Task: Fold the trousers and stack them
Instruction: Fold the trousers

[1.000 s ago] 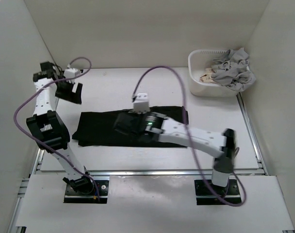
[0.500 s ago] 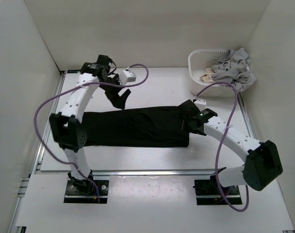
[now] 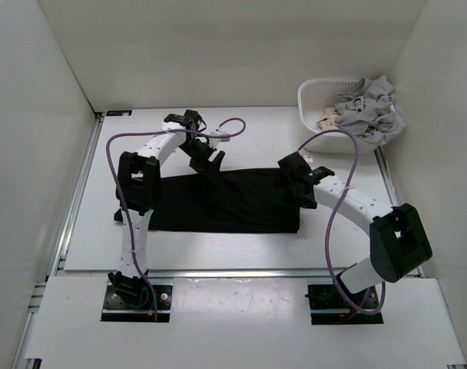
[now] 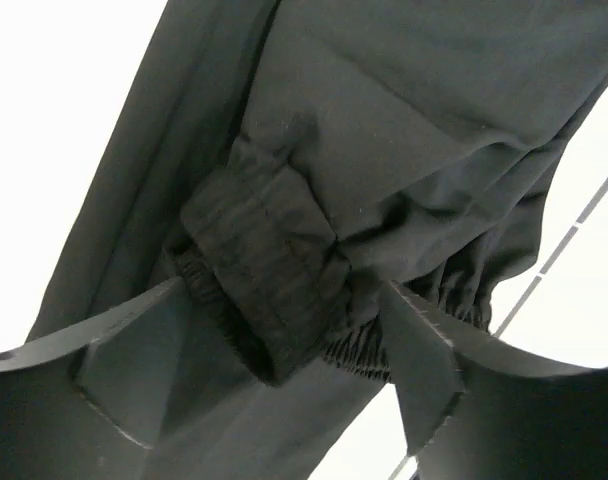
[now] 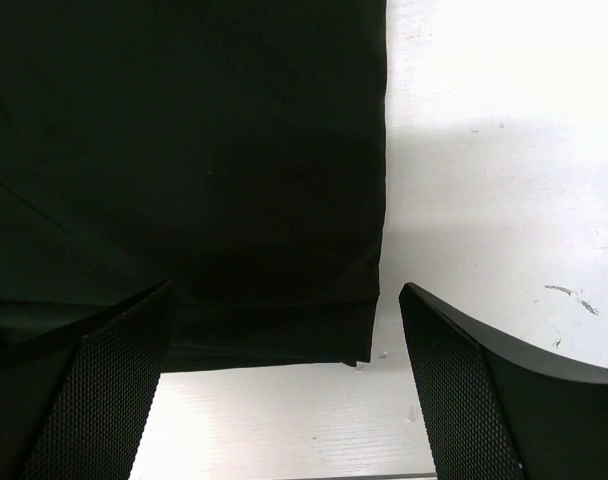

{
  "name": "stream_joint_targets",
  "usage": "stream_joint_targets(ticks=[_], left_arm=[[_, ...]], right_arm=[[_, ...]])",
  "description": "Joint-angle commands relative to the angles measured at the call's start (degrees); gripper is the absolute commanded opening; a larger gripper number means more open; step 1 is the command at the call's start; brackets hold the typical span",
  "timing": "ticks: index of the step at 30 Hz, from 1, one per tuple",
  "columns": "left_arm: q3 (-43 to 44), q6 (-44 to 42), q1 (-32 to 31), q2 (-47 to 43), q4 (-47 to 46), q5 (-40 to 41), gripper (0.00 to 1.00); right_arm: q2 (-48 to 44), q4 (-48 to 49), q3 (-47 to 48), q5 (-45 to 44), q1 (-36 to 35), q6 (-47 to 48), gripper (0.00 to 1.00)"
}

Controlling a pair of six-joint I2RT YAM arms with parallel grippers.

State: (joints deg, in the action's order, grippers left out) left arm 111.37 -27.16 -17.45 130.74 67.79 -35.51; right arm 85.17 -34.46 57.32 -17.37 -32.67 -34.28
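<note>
Trousers lie as a long black strip mid-frame on the table. For a neat fold, I'd pinch both layers at the edge together. Left gripper tips down over the ribbed cuff, fingers wide, holding nothing. Right gripper hangs over the strip's right end, wide too, empty.

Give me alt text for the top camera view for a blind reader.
Black trousers lie in a long strip across a white table, the left gripper above their far edge and the right gripper over their right end, both open. A white basket holding grey garments sits at the far right corner.
</note>
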Motion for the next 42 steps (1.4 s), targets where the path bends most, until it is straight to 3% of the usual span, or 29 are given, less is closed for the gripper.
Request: stream_joint_targets(ticks=[1, 2, 3, 4, 7, 12, 15, 20, 25, 27, 32, 33, 34, 36, 37, 38, 39, 40, 42], left_arm=[[1.39, 1.14, -1.62, -3.74, -2.93, -3.34, 0.85], [1.39, 1.75, -2.23, -3.74, -2.93, -3.86, 0.77], [0.78, 1.76, -2.23, -3.74, -2.93, -3.87, 0.55], [0.78, 2.37, -2.23, -3.74, -2.93, -3.87, 0.42], [-0.28, 2.9, -2.23, -2.42, -0.84, -2.37, 0.14], [7.62, 0.79, -2.23, -1.01, 7.62, -2.39, 0.14], [5.97, -2.53, -2.23, -7.41, 7.62, -1.85, 0.14], [-10.79, -8.96, -4.51, -18.22, 7.62, -4.05, 0.14], [-26.35, -8.27, -4.44, -18.76, 7.62, -5.27, 0.14], [-28.13, -8.26, -3.91, -18.76, 7.62, -7.2, 0.14], [-28.23, -5.98, -1.36, -18.15, 4.64, -9.32, 0.16], [-28.23, -5.98, -0.49, -18.15, 2.72, -9.32, 0.21], [-28.23, -5.37, -0.48, -18.15, 1.83, -9.32, 0.28], [-29.89, -5.36, 0.05, -18.85, 0.42, -9.32, 0.53], [-30.59, -6.15, 0.05, -19.64, -0.46, -9.32, 0.58], [-31.73, -6.15, 0.05, -19.64, -0.46, -9.32, 0.71], [-31.74, -6.85, 0.05, -20.51, -0.47, -9.32, 0.9], [-32.27, -6.86, 0.05, -21.39, -0.47, -10.1, 1.0], [-31.13, -7.65, 1.19, -22.1, -0.47, -10.81, 1.0]], right_arm=[[0.62, 0.45, 0.07, 1.11, 0.32, 0.97, 0.96], [0.62, 0.44, 0.07, 1.11, 0.32, 0.97, 0.96], [0.62, 0.44, -0.54, 1.11, 0.32, 1.49, 0.96], [0.62, 0.44, -1.06, 1.11, 0.32, 1.5, 0.97], [0.62, -0.08, -1.59, 1.11, 0.32, 1.5, 0.97], [0.09, 0.62, -4.14, 1.63, 0.93, 1.5, 0.97], [2.37, 0.62, -4.76, 3.03, 2.42, 1.5, 0.97], [4.22, 1.15, -5.99, 3.92, 3.57, 1.5, 0.97], [4.22, 0.53, -5.38, 3.92, 3.57, 1.5, 0.97], [4.22, 0.53, -5.38, 3.92, 3.57, 1.5, 0.97], [4.75, 0.01, -5.38, 3.92, 3.57, 1.5, 0.97], [4.14, 0.0, -5.38, 3.92, 3.57, 1.5, 0.97], [4.13, -0.69, -5.38, 3.92, 3.57, 1.5, 0.97], [2.12, -1.39, -5.38, 3.4, 3.57, 1.5, 0.97], [1.07, -2.18, -5.99, 3.39, 3.57, 2.2, 0.97], [1.06, -2.19, -5.99, 3.39, 3.57, 3.25, 0.97], [0.19, -2.89, -5.99, 3.39, 3.57, 3.87, 0.97], [-0.95, -3.85, -5.99, 3.39, 3.57, 5.09, 0.97], [-2.45, -5.61, -4.94, 3.39, 3.57, 5.63, 0.97]])
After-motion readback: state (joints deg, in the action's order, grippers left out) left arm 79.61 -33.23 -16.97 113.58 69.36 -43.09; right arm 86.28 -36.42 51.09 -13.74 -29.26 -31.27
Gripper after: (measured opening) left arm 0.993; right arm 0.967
